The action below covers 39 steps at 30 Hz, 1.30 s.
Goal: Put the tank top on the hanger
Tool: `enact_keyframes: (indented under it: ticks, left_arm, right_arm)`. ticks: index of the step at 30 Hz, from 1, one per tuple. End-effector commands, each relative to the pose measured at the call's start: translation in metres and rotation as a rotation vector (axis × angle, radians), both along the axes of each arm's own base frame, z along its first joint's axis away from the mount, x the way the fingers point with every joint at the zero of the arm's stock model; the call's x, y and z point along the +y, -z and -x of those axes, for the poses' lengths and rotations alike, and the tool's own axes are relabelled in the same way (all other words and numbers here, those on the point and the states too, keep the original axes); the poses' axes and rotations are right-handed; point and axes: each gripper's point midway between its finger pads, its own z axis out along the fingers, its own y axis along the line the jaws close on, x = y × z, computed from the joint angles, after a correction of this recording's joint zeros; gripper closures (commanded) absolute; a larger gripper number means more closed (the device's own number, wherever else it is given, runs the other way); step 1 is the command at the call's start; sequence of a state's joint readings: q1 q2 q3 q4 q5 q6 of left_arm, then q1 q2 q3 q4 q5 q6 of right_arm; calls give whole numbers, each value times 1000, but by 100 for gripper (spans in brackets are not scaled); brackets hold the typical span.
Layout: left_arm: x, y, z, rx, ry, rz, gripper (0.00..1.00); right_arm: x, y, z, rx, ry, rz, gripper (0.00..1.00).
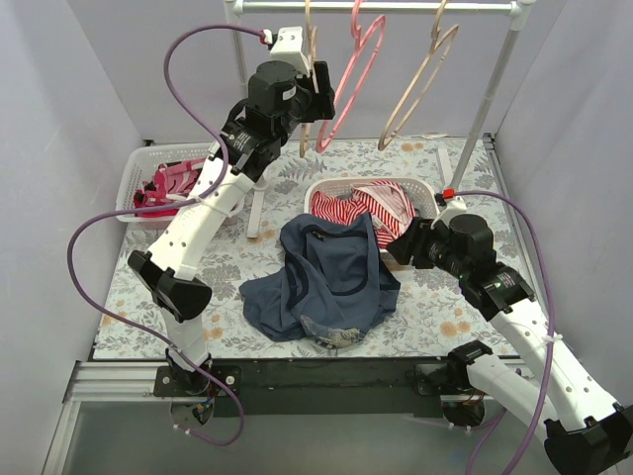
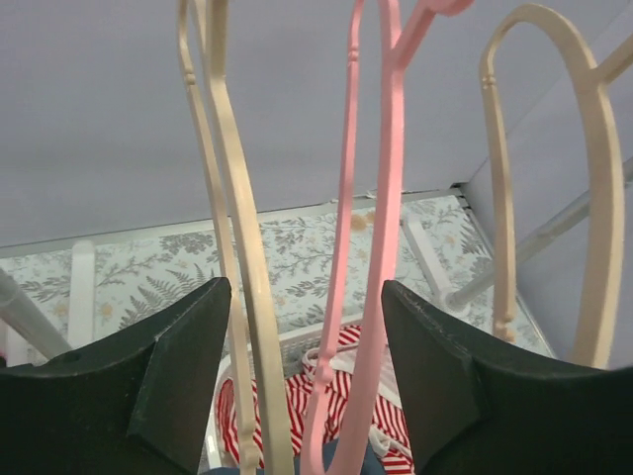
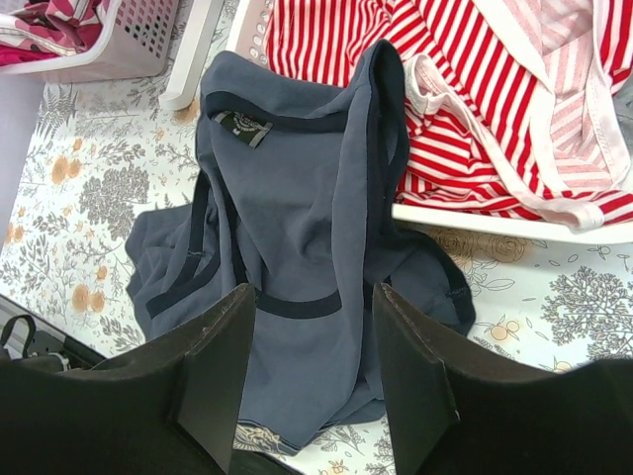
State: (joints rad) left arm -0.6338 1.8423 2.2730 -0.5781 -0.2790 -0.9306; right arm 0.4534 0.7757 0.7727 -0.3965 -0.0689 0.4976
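Observation:
The navy tank top (image 1: 321,277) lies crumpled on the floral table, one strap draped up over the rim of the white basket (image 1: 423,188). In the right wrist view the tank top (image 3: 297,198) fills the middle. My right gripper (image 1: 401,245) is open and empty, hovering just above its right side (image 3: 315,386). My left gripper (image 1: 318,81) is raised at the rack, open. In the left wrist view the left tan hanger (image 2: 237,247) and the pink hanger (image 2: 381,247) both hang in line with the gap between its fingers (image 2: 307,376). It grips nothing.
A second tan hanger (image 1: 420,89) hangs right of the pink hanger (image 1: 351,84) on the white rail (image 1: 396,7). The rack post (image 1: 492,89) stands at the back right. The white basket holds a red-and-white striped garment (image 1: 366,206). A left basket (image 1: 138,163) holds pink-and-red clothes.

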Motion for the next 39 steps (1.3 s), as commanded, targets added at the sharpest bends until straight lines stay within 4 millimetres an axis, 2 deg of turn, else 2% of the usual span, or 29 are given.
enact_keyframes:
  ticks: [1,4,5,8,13,20,29,39]
  left_arm:
    - [38,-18,-3,-56,-168,-54,42]
    - [37,-16,-4,-59,-182,-72,45]
    - [38,-14,-5,-59,-184,-81,50]
    - [36,-7,-8,-50,-186,-101,56]
    - [34,4,-9,-40,-193,-149,57]
    - [29,9,-7,-38,-192,-180,58]
    - [23,7,-2,-55,-196,-208,74]
    - [17,21,-8,-38,-195,-233,77]
  right_arm:
    - [3,-17,2,-42,-23,-25,41]
    - [3,-15,3,-40,-25,-23,41]
    - [3,-14,3,-39,-25,-22,42]
    - [3,-12,3,-32,-26,-22,42]
    - [3,-10,4,-27,-25,-21,42]
    - [1,-9,4,-35,-19,-14,42]
    - [-3,-8,5,-38,-8,-7,42]
    - [-4,-10,5,-44,-7,-1,42]
